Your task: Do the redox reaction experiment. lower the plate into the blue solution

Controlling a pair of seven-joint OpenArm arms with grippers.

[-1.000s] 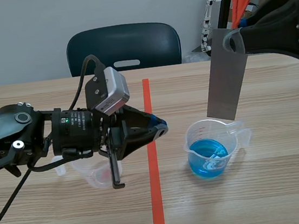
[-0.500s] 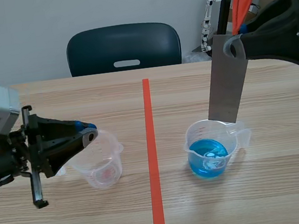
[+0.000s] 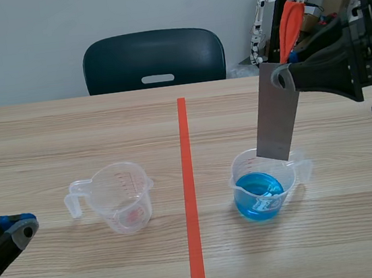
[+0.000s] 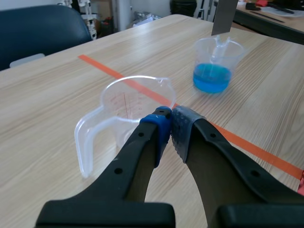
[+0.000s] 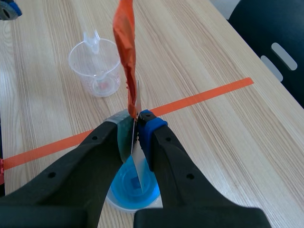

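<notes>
A clear beaker (image 3: 265, 182) with blue solution (image 3: 259, 190) stands right of the red tape line. My right gripper (image 3: 285, 72) is shut on the top end of a grey metal plate (image 3: 276, 111), which hangs upright over that beaker. Its lower edge is at about rim height, above the liquid. In the right wrist view the plate (image 5: 138, 164) is edge-on between the fingers of the gripper (image 5: 137, 118), over the blue solution (image 5: 127, 183). An orange strip (image 5: 125, 47) sticks up from the plate's top. My left gripper (image 3: 19, 228) is shut on nothing, low at the left.
An empty clear beaker (image 3: 120, 196) with a handle stands left of the tape line (image 3: 190, 199); in the left wrist view this beaker (image 4: 128, 102) is just ahead of my gripper (image 4: 170, 121). A dark chair (image 3: 154, 58) stands behind the table's far edge.
My left arm has pulled back to the left, away from the empty beaker, to the picture's edge. The right gripper has shifted the plate slightly left and lower toward the blue beaker.
</notes>
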